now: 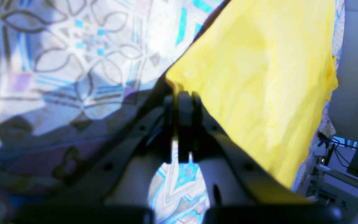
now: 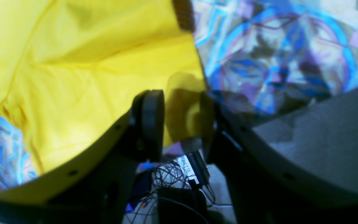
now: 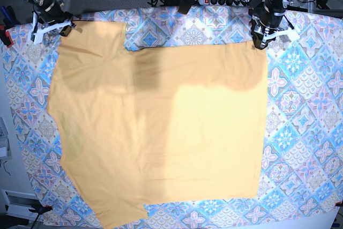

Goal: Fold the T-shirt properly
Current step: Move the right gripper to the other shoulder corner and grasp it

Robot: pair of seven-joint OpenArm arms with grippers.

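Our soft, floppy pale orange-yellow cotton T-shirt (image 3: 161,132) lies flat on the patterned tablecloth (image 3: 305,122). Our left gripper (image 1: 183,93) pinches one far corner. Our right gripper (image 2: 182,118) sits spread around the other. Corners hold best.

A blue-and-pink patterned tablecloth (image 3: 300,127) covers the table, with the pale orange-yellow T-shirt (image 3: 161,132) spread flat on it.

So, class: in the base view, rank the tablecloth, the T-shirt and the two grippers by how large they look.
1. Tablecloth
2. T-shirt
3. Left gripper and right gripper: both small and look alike, so no ranking between them.
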